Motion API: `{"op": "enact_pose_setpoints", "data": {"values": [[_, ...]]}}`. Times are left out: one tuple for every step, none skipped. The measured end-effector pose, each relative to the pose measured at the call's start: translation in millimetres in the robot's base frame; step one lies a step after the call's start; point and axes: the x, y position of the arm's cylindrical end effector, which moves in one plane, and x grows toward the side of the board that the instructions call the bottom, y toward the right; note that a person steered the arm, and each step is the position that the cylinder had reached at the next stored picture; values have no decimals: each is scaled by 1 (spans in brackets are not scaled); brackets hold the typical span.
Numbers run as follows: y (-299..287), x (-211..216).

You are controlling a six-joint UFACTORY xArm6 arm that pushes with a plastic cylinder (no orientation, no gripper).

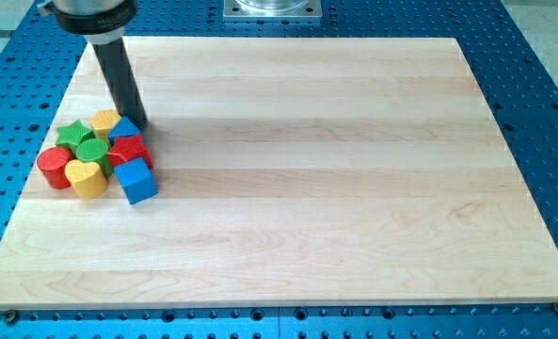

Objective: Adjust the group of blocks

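My tip [139, 124] — a bare rod, no jaws — touches the blue block [125, 128] atop the cluster.

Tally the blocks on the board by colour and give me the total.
Red: 2, red cylinder, red block
Green: 2, green star, green cylinder
Yellow: 2, yellow block, yellow heart
Blue: 2, blue block, blue cube
Total: 8

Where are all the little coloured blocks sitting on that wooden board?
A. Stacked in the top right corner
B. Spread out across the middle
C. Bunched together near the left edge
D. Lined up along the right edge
C: the blocks, among them the red cylinder, the green star and the blue cube, huddle together by the wooden board's left edge, with my tip at the cluster's upper right side.
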Motion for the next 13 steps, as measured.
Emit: {"op": "enact_pose_setpoints", "data": {"values": [[-23,-3],[-24,-26],[-81,-33],[-89,7],[-87,30],[-86,59],[-101,62],[-103,64],[-97,102],[-101,127],[-89,131],[-80,136],[-46,144]]}}
